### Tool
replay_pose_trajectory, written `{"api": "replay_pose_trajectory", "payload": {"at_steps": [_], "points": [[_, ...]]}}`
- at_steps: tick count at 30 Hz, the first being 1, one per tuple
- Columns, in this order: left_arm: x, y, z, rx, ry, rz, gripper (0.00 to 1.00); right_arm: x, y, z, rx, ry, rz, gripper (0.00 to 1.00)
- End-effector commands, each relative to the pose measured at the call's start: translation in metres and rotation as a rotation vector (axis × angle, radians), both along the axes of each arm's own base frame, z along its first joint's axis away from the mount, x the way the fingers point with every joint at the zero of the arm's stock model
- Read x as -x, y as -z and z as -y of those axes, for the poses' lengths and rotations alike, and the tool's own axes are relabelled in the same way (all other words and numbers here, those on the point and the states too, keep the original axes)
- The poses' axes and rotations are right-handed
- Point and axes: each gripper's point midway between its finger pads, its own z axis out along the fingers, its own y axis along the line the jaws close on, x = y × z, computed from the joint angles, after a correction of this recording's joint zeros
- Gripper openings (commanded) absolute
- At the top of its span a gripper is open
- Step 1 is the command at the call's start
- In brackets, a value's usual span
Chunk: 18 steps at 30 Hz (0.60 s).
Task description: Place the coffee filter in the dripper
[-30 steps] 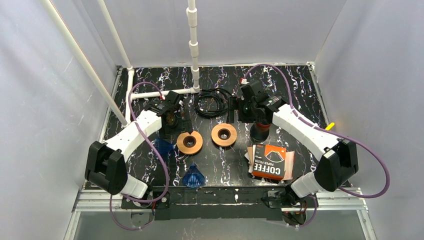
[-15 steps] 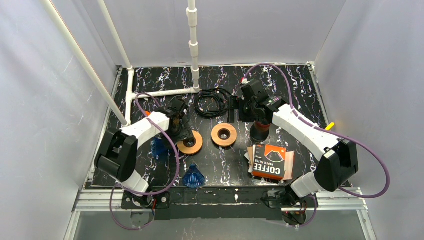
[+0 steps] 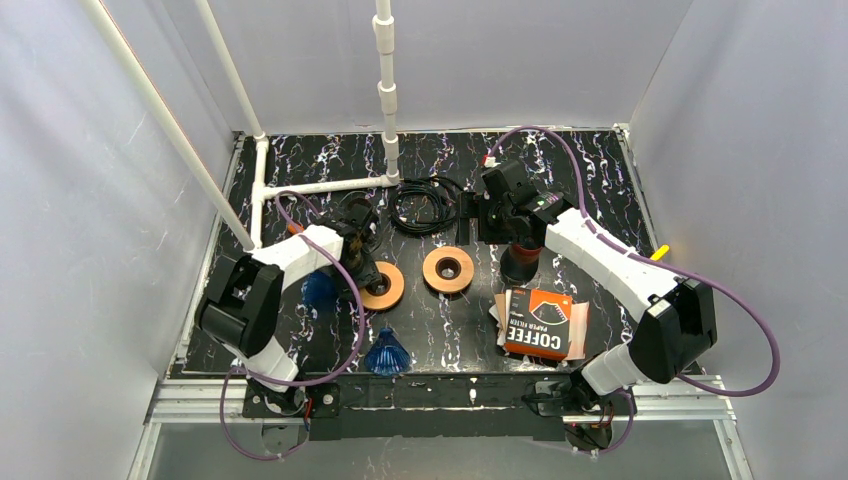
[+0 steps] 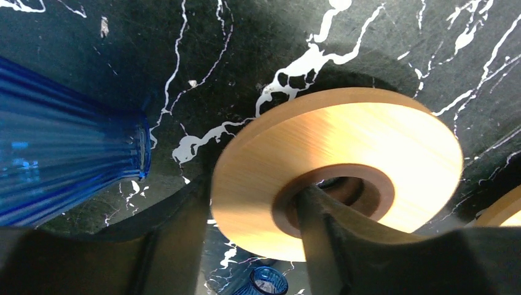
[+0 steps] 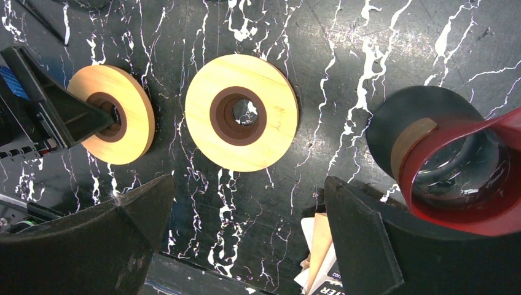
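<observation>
Since the earlier frame the left arm has been folding inward and dropping, and its left end effector point(image 4: 250, 196) is now closing from wide open to about half open across the band of the left wooden ring point(image 3: 381, 285). One finger is sitting in the centre hole and the other is pressing the outer rim. The ring is looking tipped off the tabletop point(image 3: 430, 330), so it is probably being pinched already. The right end effector point(image 5: 247, 184) has not been moving. It is hovering fully open and holding nothing, with the red dripper point(image 5: 458, 166) at its 3 o'clock. The coffee filter packet point(image 3: 540, 322) is lying untouched at the tabletop's 5 o'clock, well apart from both end effectors. One blue dripper point(image 3: 387, 352) is standing at 6 o'clock of the gripped ring. This is looking like preparation of the dripper's base, so the filter placement itself is not yet starting.
</observation>
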Motion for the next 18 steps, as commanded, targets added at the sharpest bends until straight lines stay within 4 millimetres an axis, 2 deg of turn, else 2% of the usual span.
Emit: {"api": "replay_pose_trajectory", "payload": {"at_steps": [1, 5, 9, 18], "points": [[0.008, -0.006, -0.010, -0.023, -0.008, 0.026, 0.45, -0.010, -0.021, -0.007, -0.052, 0.014, 0.062, 1.00], [0.007, -0.010, -0.009, -0.010, 0.000, 0.046, 0.37, -0.012, -0.023, -0.010, -0.061, 0.012, 0.066, 1.00], [0.005, -0.020, -0.008, 0.006, 0.009, 0.081, 0.34, -0.013, -0.027, -0.013, -0.074, 0.009, 0.067, 1.00], [0.002, -0.067, -0.008, 0.071, 0.022, 0.222, 0.32, -0.018, -0.040, -0.028, -0.158, 0.023, 0.066, 1.00]]}}
